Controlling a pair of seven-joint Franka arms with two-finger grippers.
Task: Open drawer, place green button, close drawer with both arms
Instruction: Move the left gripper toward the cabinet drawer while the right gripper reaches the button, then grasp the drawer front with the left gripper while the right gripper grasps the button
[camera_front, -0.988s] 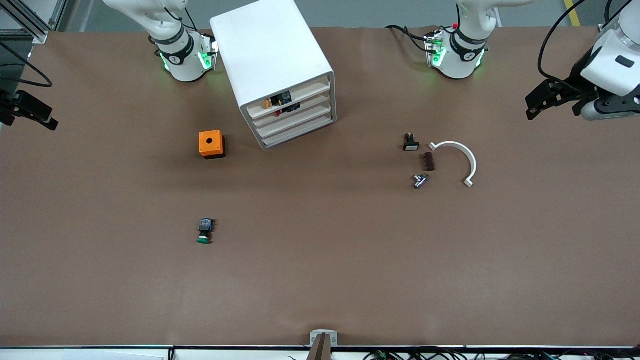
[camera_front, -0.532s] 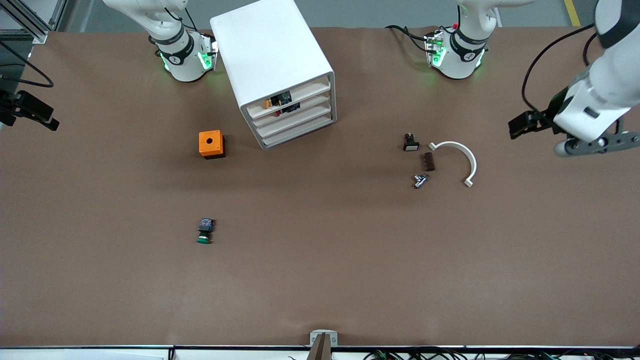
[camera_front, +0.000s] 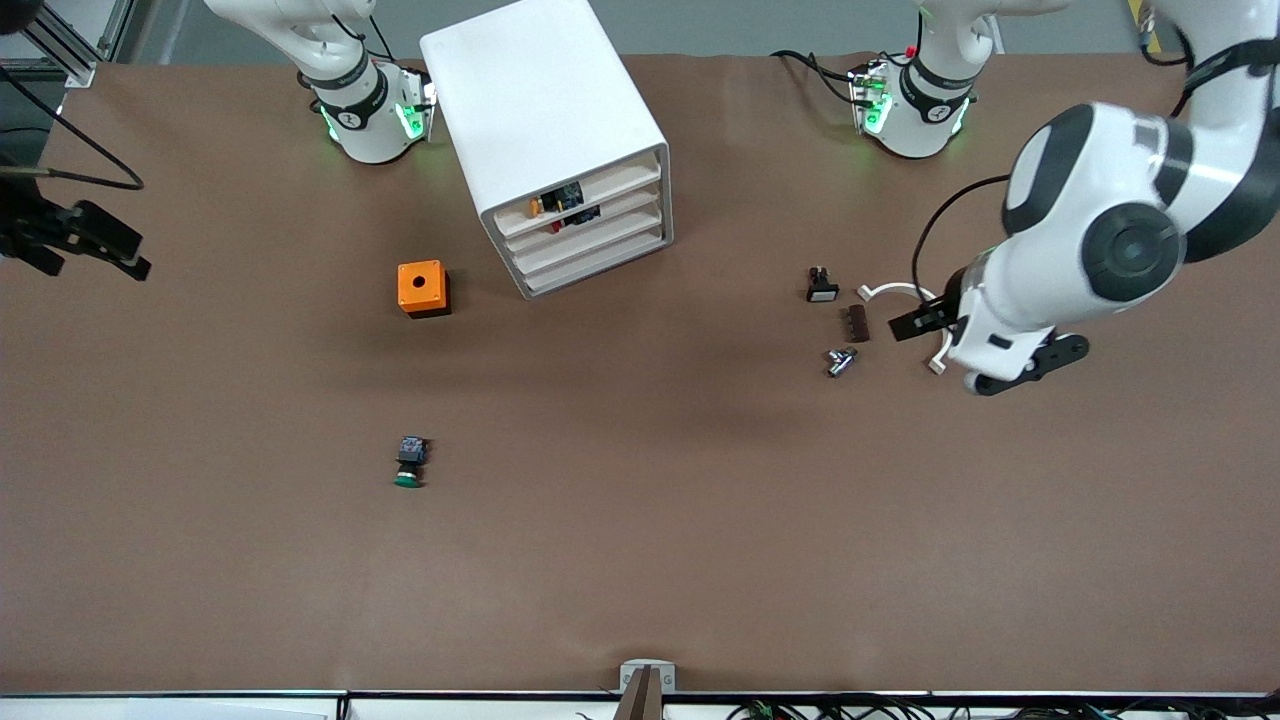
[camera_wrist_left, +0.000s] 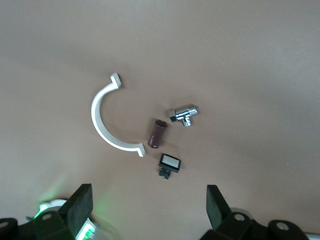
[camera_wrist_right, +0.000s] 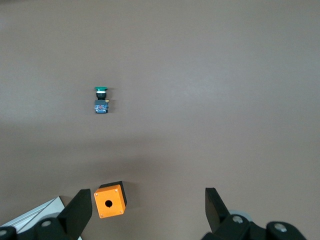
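Observation:
The white cabinet (camera_front: 545, 110) stands near the arms' bases, and its third drawer (camera_front: 600, 240) is shut. The green-capped button (camera_front: 408, 466) lies on its side on the brown table, nearer to the front camera than the orange cube (camera_front: 423, 288). It also shows in the right wrist view (camera_wrist_right: 101, 100). My left gripper (camera_front: 925, 322) is open and empty, up over the white arc (camera_front: 940, 330); its wrist view (camera_wrist_left: 148, 202) shows the jaws wide apart. My right gripper (camera_front: 95, 242) is open and empty (camera_wrist_right: 145, 205), high over the right arm's end of the table.
A black switch with a white face (camera_wrist_left: 169, 164), a brown cylinder (camera_wrist_left: 158, 134), a silver fitting (camera_wrist_left: 184, 115) and the white arc (camera_wrist_left: 102, 120) lie together toward the left arm's end. The orange cube (camera_wrist_right: 110, 200) sits beside the cabinet's corner (camera_wrist_right: 30, 214). Small parts show in the cabinet's top tier (camera_front: 558, 200).
My left arm has swung in from the table's end and now hangs over the white arc and small parts. My right gripper has shifted slightly inward. Nothing on the table moved.

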